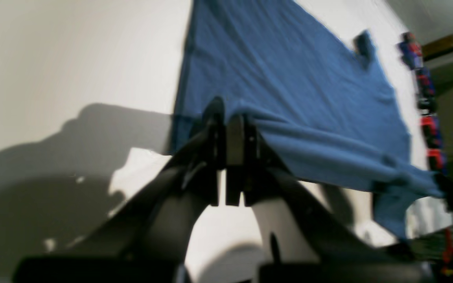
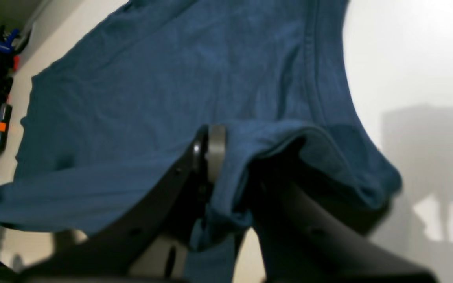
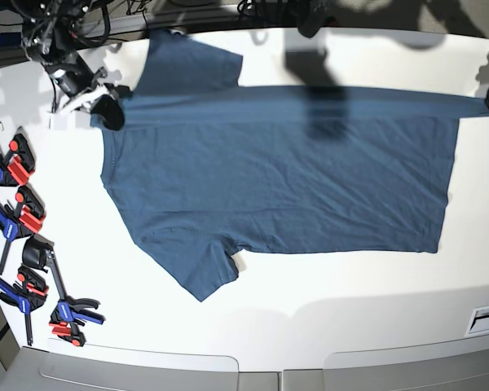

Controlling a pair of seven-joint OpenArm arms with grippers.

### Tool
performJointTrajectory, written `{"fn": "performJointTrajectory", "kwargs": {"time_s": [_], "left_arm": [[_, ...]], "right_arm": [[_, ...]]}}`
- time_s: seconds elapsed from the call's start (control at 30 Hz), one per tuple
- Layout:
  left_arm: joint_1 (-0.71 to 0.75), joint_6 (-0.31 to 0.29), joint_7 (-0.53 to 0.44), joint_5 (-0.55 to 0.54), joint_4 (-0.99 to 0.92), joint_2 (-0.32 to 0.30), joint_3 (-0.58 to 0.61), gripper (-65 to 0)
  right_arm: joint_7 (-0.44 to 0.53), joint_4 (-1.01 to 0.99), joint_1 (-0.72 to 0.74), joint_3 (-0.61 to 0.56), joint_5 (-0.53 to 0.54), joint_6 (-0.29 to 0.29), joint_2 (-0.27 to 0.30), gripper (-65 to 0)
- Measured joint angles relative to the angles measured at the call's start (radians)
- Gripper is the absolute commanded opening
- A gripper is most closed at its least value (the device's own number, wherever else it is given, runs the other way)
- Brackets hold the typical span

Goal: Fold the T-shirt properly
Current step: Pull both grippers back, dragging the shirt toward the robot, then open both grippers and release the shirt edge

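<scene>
Fabric of the T-shirt [image 3: 277,187] lies spread on the white table [image 3: 310,301], its far edge lifted. My left gripper [image 1: 226,122] is closed on the hem corner, and my right gripper [image 2: 230,157] pinches the shoulder edge.

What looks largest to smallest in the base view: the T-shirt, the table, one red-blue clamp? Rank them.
1. table: it fills most of the view.
2. T-shirt: spread across much of the tabletop.
3. clamp: far smaller, at the table's left edge.
All three lie at tabletop level, so nearness hardly skews this order.
</scene>
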Motion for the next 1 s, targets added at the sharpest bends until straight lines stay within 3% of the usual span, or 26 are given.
{"fn": "performJointTrajectory", "kwargs": {"time_s": [0.2, 0.37, 0.47, 0.7, 1.0], "left_arm": [[-0.029, 0.0, -0.025, 0.051, 0.0, 0.0, 0.0, -65.0], [-0.032, 0.0, -0.034, 0.076, 0.0, -0.002, 0.0, -65.0], [-0.033, 0.0, -0.05, 0.077, 0.0, 0.0, 0.0, -65.0], [-0.058, -0.01, -0.124, 0.186, 0.0, 0.003, 0.0, -65.0], [-0.088, -0.012, -0.128, 0.225, 0.0, 0.003, 0.0, -65.0]], "right_arm": [[0.089, -0.001, 0.032, -0.093, -0.147, -0.006, 0.001, -65.0], [0.13, -0.001, 0.032, -0.17, -0.294, -0.054, 0.0, -65.0], [0.135, -0.001, 0.032, -0.185, -0.314, -0.065, 0.0, -65.0], [0.177, -0.002, 0.03, -0.188, -0.405, -0.17, 0.0, -65.0], [0.185, -0.001, 0.031, -0.188, -0.407, -0.181, 0.0, -65.0]]}}
